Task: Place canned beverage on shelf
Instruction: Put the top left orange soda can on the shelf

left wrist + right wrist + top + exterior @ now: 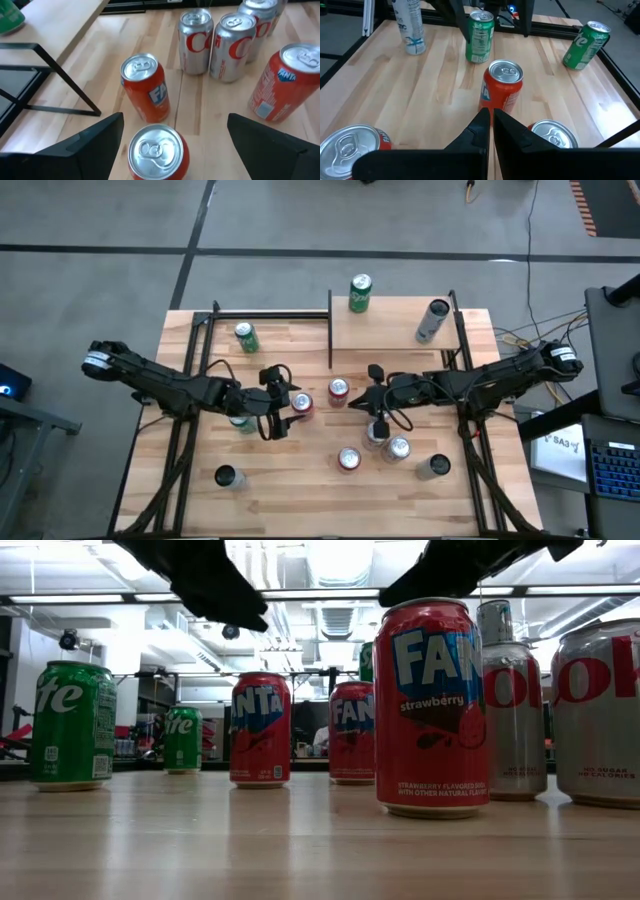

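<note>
A red Fanta can (302,402) stands upright on the table just ahead of my left gripper (280,402). In the left wrist view that can (157,152) shows low between the wide-open fingers of my left gripper (175,122). In the low view the fingers hang above and left of the can (260,730), clear of it. My right gripper (490,112) is shut, raised over the table's middle right, and points at the same can (502,90). The light wood shelf (390,345) stands at the far right. It carries an upright green can (360,293) and an upright silver can (432,320).
A second red can (338,391) stands close behind the first, and a third (348,459) stands nearer the front. Silver cans (397,447) cluster under and near my right arm. Green cans (245,337) stand at the left, and a dark-topped can (226,476) at the near left.
</note>
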### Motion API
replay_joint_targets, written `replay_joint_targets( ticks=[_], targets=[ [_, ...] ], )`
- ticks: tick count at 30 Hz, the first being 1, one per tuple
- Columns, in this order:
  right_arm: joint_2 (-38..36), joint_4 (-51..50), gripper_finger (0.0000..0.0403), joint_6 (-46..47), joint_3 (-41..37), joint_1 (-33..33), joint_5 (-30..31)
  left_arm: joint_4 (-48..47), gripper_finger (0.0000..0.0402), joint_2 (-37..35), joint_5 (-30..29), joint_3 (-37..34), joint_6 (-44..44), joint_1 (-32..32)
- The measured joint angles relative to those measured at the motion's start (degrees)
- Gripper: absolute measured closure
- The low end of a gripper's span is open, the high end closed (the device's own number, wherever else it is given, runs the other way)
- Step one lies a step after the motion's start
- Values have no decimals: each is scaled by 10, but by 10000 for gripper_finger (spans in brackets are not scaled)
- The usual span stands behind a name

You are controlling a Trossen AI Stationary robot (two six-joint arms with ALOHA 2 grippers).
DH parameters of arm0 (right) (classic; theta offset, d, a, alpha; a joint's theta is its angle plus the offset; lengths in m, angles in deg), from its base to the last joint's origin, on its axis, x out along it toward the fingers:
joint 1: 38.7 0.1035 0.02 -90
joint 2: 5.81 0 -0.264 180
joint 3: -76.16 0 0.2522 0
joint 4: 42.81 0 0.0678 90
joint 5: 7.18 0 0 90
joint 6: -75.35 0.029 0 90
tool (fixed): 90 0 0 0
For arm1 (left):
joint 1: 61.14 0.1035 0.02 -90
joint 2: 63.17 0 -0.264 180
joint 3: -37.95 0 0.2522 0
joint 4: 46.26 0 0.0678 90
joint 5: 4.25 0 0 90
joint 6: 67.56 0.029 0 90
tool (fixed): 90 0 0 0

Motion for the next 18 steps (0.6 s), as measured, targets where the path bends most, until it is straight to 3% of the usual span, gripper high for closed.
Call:
replay_joint_targets(
  ticks=[18],
  targets=[
    [0, 0, 390, 7, 0, 0, 0, 53, 60, 17, -6, -43, 8, 4]
  ],
)
